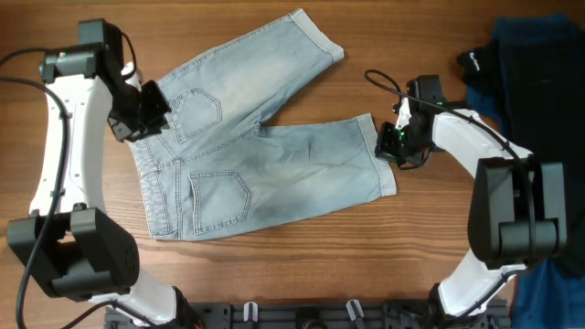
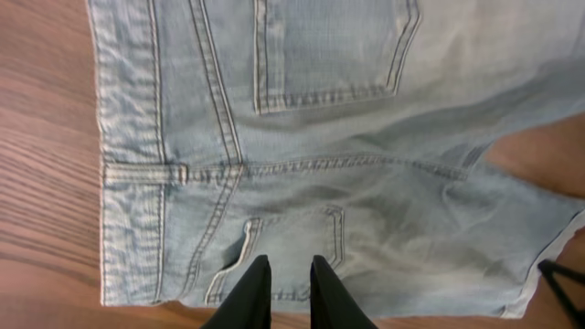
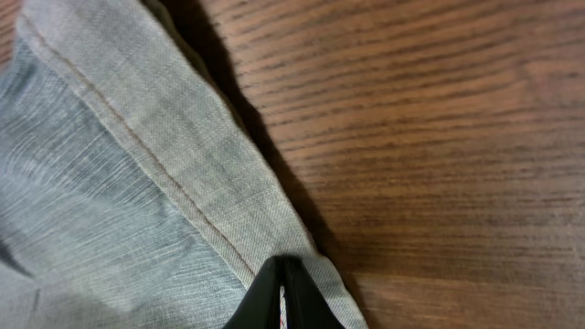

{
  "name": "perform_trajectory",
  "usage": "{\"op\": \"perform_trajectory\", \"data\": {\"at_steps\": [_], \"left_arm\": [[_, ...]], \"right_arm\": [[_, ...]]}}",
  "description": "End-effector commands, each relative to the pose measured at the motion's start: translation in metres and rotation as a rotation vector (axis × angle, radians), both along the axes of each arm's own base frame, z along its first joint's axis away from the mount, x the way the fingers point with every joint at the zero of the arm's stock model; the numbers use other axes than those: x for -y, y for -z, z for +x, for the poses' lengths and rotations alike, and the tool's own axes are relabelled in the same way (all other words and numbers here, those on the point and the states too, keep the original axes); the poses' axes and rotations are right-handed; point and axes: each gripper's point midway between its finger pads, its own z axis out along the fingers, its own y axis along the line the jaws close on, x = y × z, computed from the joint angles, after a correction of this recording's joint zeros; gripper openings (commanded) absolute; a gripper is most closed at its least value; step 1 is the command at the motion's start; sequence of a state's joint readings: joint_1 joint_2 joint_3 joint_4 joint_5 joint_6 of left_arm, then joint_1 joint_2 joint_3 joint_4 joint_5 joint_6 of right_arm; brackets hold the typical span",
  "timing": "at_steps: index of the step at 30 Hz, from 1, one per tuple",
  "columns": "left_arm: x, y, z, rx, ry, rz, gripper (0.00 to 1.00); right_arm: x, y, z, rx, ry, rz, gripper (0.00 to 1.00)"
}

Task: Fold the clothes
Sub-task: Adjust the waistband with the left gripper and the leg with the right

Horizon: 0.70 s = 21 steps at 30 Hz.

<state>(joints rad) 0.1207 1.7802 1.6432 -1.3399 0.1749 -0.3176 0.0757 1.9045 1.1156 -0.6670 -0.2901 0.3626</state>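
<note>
The light blue denim shorts (image 1: 265, 160) lie flat on the wooden table, back pockets up, waistband to the left, both legs pointing right. My left gripper (image 1: 154, 108) is at the upper waist corner by the top pocket. In the left wrist view its fingers (image 2: 288, 267) stand slightly apart over the shorts (image 2: 366, 183) at their side edge, with cloth showing between them. My right gripper (image 1: 389, 144) is at the cuffed hem of the nearer leg. In the right wrist view its fingers (image 3: 281, 271) are shut on the middle of the hem.
A dark blue cloth (image 1: 539, 64) and a black garment with a small white logo (image 1: 475, 64) lie at the far right. A thin black cable (image 1: 379, 80) loops behind the right gripper. A black rack (image 1: 302, 315) runs along the front edge.
</note>
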Motion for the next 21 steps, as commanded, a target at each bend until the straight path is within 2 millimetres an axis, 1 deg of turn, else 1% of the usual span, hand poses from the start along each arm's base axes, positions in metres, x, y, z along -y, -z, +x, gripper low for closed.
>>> {"op": "perform_trajectory", "data": {"at_steps": [1,3,6,7,8,10,12,13,15,16,18,19,21], "left_arm": [[0.015,0.013,-0.014,-0.053,0.018,-0.029,0.15],[0.02,0.023,-0.022,-0.09,0.03,-0.032,0.15],[0.024,0.04,-0.031,-0.124,0.041,-0.035,0.15],[0.026,0.048,-0.034,-0.134,0.045,-0.035,0.15],[0.026,0.056,-0.037,-0.143,0.047,-0.031,0.15],[0.021,0.075,-0.044,-0.16,0.049,0.005,0.16],[0.01,0.095,-0.048,-0.167,0.009,0.068,0.15],[0.003,0.112,-0.047,-0.147,-0.031,0.109,0.14],[0.0,0.132,-0.04,-0.089,-0.059,0.117,0.05],[-0.001,0.142,-0.036,-0.051,-0.065,0.119,0.04],[-0.005,0.157,-0.033,-0.005,-0.072,0.141,0.04],[-0.007,0.161,-0.033,0.001,-0.081,0.154,0.04],[-0.02,0.169,-0.034,0.006,-0.114,0.223,0.04]], "right_arm": [[0.049,0.048,-0.063,-0.284,0.106,-0.304,0.04],[0.059,0.043,-0.08,-0.353,0.129,-0.369,0.04],[0.059,0.038,-0.098,-0.427,0.116,-0.372,0.04],[0.059,0.036,-0.102,-0.447,0.113,-0.371,0.04],[0.058,0.034,-0.103,-0.448,0.101,-0.364,0.04],[0.051,0.031,-0.1,-0.427,0.067,-0.322,0.04],[0.037,0.025,-0.089,-0.368,0.024,-0.229,0.04],[0.03,0.017,-0.081,-0.321,0.016,-0.185,0.04],[0.022,0.003,-0.07,-0.245,-0.002,-0.141,0.05],[0.02,-0.006,-0.065,-0.206,-0.008,-0.128,0.04],[0.019,-0.028,-0.056,-0.117,-0.025,-0.119,0.04],[0.019,-0.038,-0.053,-0.08,-0.026,-0.118,0.04],[0.019,-0.056,-0.048,-0.015,-0.027,-0.113,0.04]]}}
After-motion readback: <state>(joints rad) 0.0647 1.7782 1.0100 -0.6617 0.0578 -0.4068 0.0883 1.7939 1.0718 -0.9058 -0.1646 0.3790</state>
